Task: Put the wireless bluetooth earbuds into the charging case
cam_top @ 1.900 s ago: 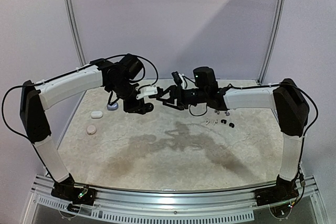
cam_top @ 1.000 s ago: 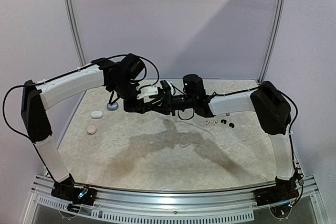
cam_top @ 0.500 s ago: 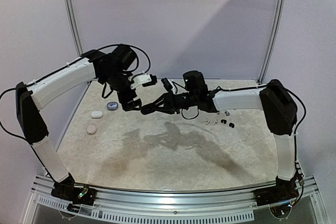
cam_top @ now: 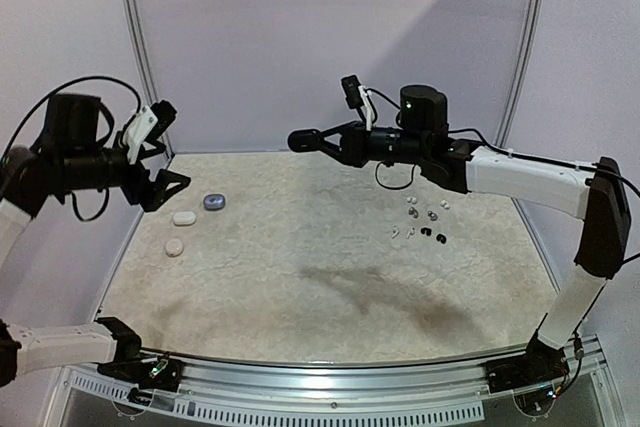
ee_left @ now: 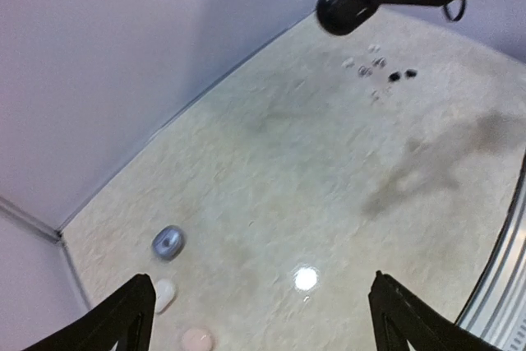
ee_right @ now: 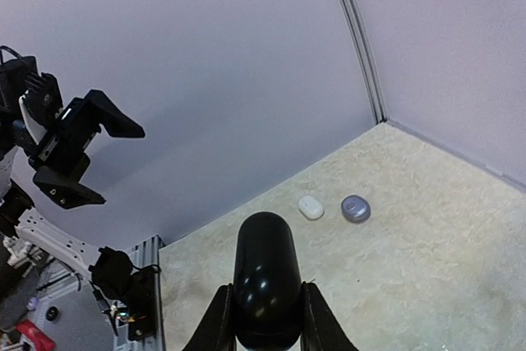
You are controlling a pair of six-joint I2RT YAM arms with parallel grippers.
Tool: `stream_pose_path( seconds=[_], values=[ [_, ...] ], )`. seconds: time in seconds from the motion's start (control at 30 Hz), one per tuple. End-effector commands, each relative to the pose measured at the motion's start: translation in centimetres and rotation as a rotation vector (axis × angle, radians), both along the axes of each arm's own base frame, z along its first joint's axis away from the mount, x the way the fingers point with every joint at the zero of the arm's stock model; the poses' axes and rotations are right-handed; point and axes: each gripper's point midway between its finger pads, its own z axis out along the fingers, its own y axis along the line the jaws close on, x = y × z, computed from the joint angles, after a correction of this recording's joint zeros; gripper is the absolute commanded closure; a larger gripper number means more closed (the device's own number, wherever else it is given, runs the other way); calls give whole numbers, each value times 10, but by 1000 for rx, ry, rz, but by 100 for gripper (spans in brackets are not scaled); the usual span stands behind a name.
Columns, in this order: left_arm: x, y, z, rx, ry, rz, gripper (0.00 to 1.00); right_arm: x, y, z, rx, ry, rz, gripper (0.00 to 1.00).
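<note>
Earbuds (cam_top: pixel 431 215) lie loose on the table (cam_top: pixel 300 277), right side. Right arm stretched high over centre, right gripper (cam_top: pixel 325 140) clamped on black case (ee_right: pixel 265 277). Left arm raised far left, left gripper (cam_top: pixel 165 152) spread wide, empty. Grey case (cam_top: pixel 214 202), white case (cam_top: pixel 183 217), pink case (cam_top: pixel 174 247) sit at table's left.

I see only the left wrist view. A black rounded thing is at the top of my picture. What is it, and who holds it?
Observer: A black case; the right wrist view shows the right gripper with jaws shut on its sides.
Operator: Is its lid open?
Observer: It looks closed there, smooth all over.
Operator: Does it touch the table?
Observer: No; the top view shows it held above the table, near the back wall, apart from the earbuds.
</note>
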Motion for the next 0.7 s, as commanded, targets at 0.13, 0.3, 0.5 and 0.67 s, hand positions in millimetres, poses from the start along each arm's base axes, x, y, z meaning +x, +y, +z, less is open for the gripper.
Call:
stream_pose_path(
  seconds=[0.13, 0.3, 0.5, 0.67],
  values=[
    [-44, -82, 19, -618, -26, -453, 5, -52, 7, 44, 155, -349, 70, 100],
    [-41, -103, 27, -730, 16, -597, 13, -99, 21, 50, 196, -493, 180, 100],
    [-56, -115, 17, -733, -1, -723, 34, -116, 25, 59, 260, -503, 238, 100],
    [-60, -126, 12, -706, -55, -769, 42, -120, 31, 58, 284, -506, 278, 100]
  ],
)
